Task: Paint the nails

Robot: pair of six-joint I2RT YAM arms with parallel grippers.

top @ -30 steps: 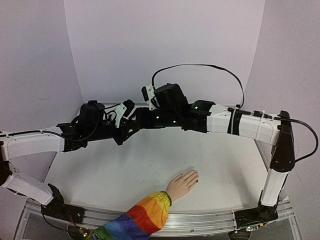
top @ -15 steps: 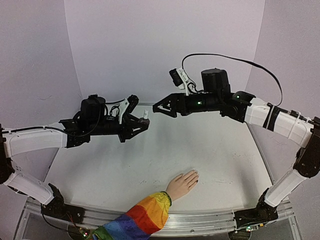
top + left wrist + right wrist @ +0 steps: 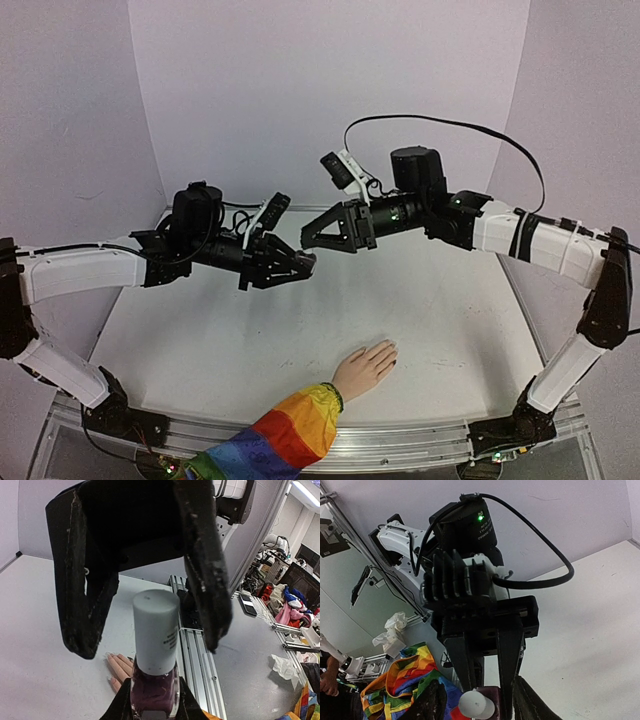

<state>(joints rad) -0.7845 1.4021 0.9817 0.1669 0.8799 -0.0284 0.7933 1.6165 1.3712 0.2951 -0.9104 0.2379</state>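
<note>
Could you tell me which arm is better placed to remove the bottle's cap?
Probably right. The left gripper holds the polish bottle by its glass body, while the right gripper faces it with open jaws either side of the grey cap.

left arm point(image 3: 85, 272), right arm point(image 3: 545, 247): white link shells, black joints. black cable point(image 3: 450, 122) arches above right arm. right gripper point(image 3: 308, 240) black, fingers point(image 3: 202, 570) scuffed white.
</note>
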